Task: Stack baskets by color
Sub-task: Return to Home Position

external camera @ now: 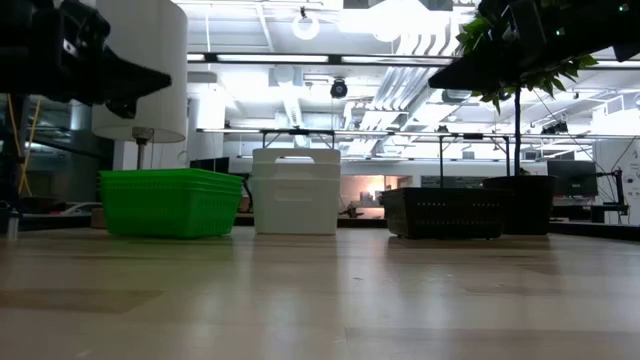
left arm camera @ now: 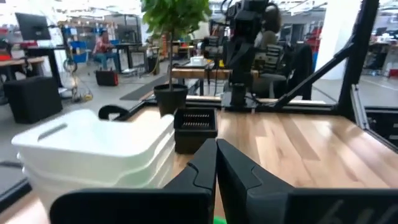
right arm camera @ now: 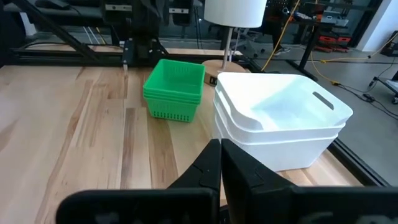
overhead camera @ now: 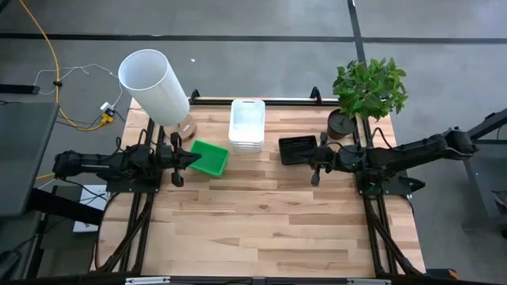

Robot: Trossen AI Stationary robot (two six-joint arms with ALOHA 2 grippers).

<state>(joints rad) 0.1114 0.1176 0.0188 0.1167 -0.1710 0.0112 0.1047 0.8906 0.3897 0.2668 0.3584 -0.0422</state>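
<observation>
Tools first: we count two, one on each arm, and neither grips anything. The left tool [overhead camera: 192,161] has its two fingers pressed together to a point, as its own wrist view shows. It hangs in the air, with its tip over the left edge of the green stack [overhead camera: 211,157] when seen from above. The right tool [overhead camera: 311,156] is likewise closed on nothing, and its tip lies over the right side of the black stack [overhead camera: 295,149]. In the low view both arms sit well above the baskets, touching none.

On the desk [overhead camera: 261,226] we count three stacks, one per colour, in a row along the far side: green on the left, the white stack [overhead camera: 246,123] in the middle and set a little further back, and black on the right. None touches its neighbour. The white stack shows layered rims (at least two baskets nested, possibly three; we cannot settle it), with a handle cutout in the top one. The green stack also shows several rims close together, so more than one basket. How many make up the black stack we cannot tell.

We also count one tall white cylinder [overhead camera: 154,85] at the far left corner, beyond the green stack, and one leafy plant [overhead camera: 371,85] in a black pot [overhead camera: 340,124] at the far right corner, beside the black stack.
</observation>
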